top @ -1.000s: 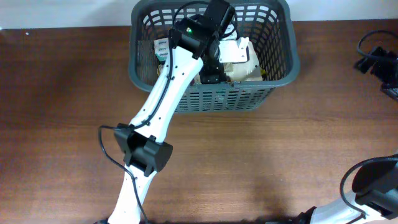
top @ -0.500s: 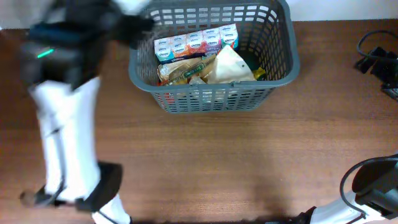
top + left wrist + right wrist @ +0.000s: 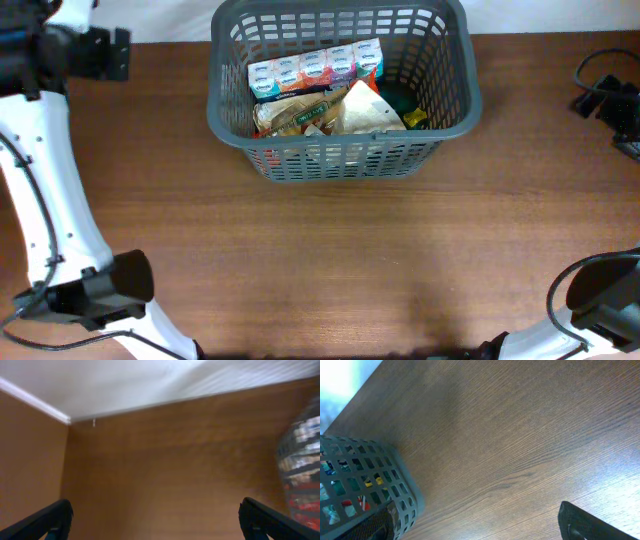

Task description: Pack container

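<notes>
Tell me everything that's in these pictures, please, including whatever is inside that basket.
container: one, dark grey slotted basket, far middle of the table
small cartons: a row of about five, white with coloured prints, along the container's far side
brown packet: one, tan, front left inside the container
pale bag: one, cream, front right inside
green item: one, mostly hidden behind the bag
table: one, brown wood
cables: black cluster, right edge
left arm: one, white with black joints, left edge
right arm: one, black and white, bottom right corner
left fingers: two, black, spread open, empty
right fingers: two, black, spread open, empty
</notes>
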`<action>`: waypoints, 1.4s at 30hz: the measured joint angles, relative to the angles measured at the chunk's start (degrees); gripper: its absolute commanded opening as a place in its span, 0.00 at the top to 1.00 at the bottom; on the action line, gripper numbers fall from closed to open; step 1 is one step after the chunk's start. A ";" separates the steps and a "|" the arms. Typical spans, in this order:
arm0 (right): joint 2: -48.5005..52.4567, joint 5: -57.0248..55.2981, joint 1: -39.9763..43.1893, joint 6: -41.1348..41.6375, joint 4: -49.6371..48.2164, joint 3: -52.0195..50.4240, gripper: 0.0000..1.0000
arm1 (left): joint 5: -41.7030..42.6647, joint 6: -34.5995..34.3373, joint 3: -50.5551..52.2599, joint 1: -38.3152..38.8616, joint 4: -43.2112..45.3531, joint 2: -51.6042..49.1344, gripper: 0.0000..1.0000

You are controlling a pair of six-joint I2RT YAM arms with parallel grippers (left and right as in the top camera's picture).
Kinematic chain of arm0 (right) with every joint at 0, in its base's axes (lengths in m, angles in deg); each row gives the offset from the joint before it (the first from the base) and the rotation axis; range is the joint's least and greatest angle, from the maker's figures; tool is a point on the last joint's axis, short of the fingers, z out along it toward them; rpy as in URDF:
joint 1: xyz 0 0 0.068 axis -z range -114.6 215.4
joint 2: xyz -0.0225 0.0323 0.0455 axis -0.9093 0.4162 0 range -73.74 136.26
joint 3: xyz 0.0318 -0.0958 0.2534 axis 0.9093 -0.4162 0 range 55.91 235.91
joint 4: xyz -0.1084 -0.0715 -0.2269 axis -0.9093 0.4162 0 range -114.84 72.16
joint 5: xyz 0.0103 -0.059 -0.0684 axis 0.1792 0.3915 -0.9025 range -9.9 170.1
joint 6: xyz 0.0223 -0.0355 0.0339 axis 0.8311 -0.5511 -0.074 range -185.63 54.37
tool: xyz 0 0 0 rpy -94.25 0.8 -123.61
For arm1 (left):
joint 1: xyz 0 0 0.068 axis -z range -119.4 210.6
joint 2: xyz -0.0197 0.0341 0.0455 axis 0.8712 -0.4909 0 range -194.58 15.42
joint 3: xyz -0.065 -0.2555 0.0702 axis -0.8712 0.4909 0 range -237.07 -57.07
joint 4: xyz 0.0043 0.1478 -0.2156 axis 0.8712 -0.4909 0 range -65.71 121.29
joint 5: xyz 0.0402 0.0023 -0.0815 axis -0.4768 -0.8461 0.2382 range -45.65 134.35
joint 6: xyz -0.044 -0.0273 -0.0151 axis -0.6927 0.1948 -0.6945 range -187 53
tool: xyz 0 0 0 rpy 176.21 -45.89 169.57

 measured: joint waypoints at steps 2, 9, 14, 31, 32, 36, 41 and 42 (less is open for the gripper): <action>0.00 0.00 0.00 0.04 0.00 0.00 0.01 | 0.02 -1.60 2.89 -2.49 0.00 -0.11 0.01; 0.00 0.00 0.00 0.02 0.02 0.00 0.01 | 0.02 -3.45 7.82 -4.50 -0.26 -0.11 0.01; -0.37 0.00 0.00 0.02 0.02 -0.02 0.01 | 0.04 -3.89 8.52 -4.44 -0.26 -0.11 0.01; -43.50 -0.87 -20.00 -0.63 -3.50 -1.70 0.01 | 0.04 -4.07 8.52 -4.44 -0.26 -0.11 0.01; -45.77 -1.77 -20.35 -0.74 -4.94 -2.60 0.01 | 0.04 -4.09 8.52 -4.44 -0.26 -0.11 0.01; -59.30 -8.92 -20.57 -1.31 -17.55 -15.82 0.01 | 0.04 -4.07 8.52 -4.44 -0.31 -0.11 0.01; -78.12 -13.84 -20.59 -1.73 -31.91 -44.11 0.01 | 0.02 -4.09 8.55 -4.44 -0.24 -0.11 0.01; -81.22 -14.32 -20.61 -1.68 -33.22 -49.05 0.01 | 0.07 -4.09 8.55 -4.44 -0.39 -0.11 0.01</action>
